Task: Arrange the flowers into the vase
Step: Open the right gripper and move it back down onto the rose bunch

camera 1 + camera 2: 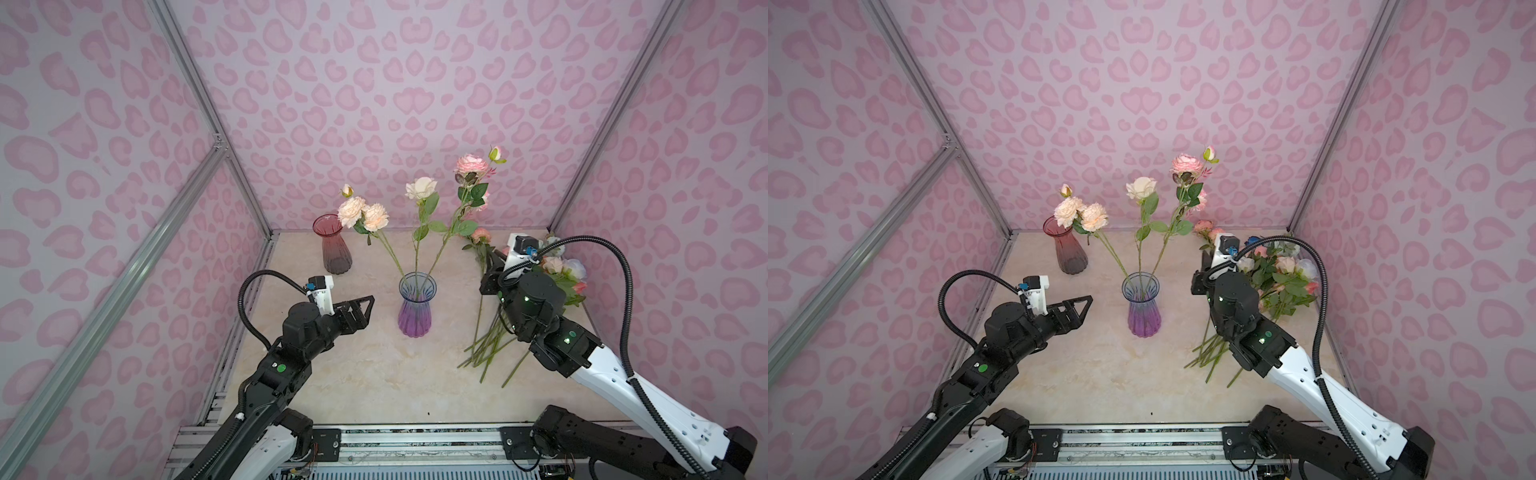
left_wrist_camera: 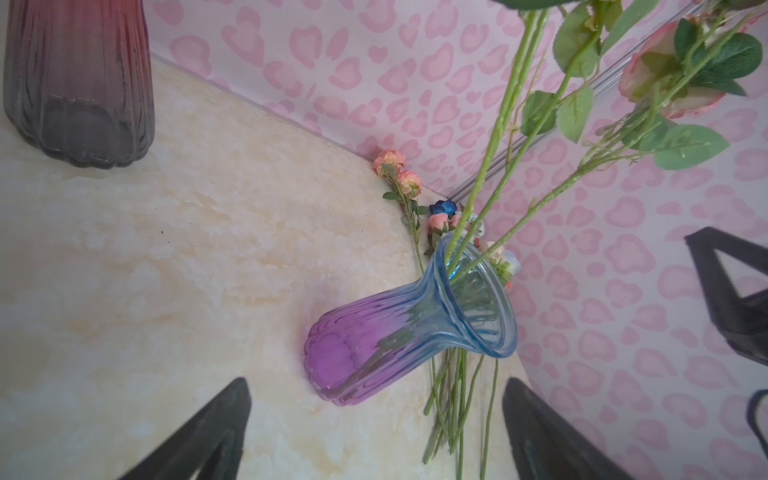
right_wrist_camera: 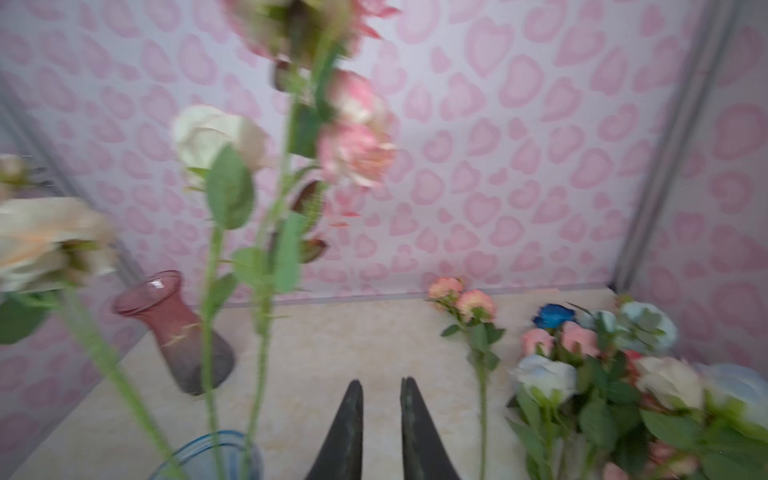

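The blue-to-purple glass vase (image 1: 415,309) (image 1: 1143,307) (image 2: 399,332) stands mid-table in both top views and holds three upright flowers: a peach pair (image 1: 363,214), a cream rose (image 1: 421,188) and a pink bloom (image 1: 471,164). The other flowers (image 1: 565,274) (image 1: 1283,270) (image 3: 602,374) lie in a heap on the right, stems (image 1: 486,345) toward the front. My left gripper (image 1: 371,301) (image 2: 376,384) hovers left of the vase, open wide and empty. My right gripper (image 1: 492,255) (image 3: 380,384) hangs between the vase and the heap, jaws a narrow gap apart with nothing between them.
An empty red-to-grey glass vase (image 1: 334,245) (image 3: 178,332) stands at the back left. One pink two-bloom stem (image 1: 480,237) (image 3: 465,303) lies apart from the heap, near the back wall. Pink patterned walls close in three sides of the marble tabletop (image 1: 353,365).
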Available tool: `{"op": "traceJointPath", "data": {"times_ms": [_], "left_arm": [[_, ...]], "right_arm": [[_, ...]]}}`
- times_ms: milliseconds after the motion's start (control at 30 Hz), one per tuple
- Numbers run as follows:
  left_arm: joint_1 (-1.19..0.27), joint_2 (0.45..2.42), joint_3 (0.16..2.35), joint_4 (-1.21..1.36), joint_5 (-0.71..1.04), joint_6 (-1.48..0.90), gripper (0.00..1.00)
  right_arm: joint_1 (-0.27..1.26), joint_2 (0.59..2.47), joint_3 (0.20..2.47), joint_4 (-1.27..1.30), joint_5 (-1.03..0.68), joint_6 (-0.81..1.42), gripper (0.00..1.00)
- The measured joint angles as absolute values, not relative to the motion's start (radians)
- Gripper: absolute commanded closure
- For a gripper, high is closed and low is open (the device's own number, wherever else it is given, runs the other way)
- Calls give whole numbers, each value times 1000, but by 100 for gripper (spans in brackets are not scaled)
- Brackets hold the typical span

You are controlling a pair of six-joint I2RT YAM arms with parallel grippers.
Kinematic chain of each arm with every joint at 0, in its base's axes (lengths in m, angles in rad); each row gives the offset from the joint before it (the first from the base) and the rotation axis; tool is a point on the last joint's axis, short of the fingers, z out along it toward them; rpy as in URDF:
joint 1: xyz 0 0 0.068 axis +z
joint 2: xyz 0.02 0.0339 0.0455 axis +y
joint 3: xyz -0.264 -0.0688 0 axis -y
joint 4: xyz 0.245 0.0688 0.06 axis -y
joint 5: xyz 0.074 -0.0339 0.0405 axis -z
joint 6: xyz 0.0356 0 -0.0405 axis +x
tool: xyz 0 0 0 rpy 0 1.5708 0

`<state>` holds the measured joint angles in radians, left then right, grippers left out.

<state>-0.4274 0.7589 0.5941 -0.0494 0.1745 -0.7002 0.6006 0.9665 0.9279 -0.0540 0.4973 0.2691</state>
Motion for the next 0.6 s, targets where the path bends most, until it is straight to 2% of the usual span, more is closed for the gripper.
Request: {"op": "traceJointPath", "data": {"times_ms": [100,200,367,500,600], "left_arm": [[-428,796,595,-41,176,-715,4],[-429,833,595,-37,191,-735,4],[-430,898,598,-35,237,-770,4],[-434,915,604,-36,259,-785,4],[-434,913,611,-36,262,-789,4]], "right_arm": [[366,1006,877,-96,400,381,65],[232,1192,944,-138,266,437,61],[156,1624,1241,-280,62,452,62],[130,1877,1432,-385,17,460,63],[131,1980,1519,-449,20,464,63]]}}
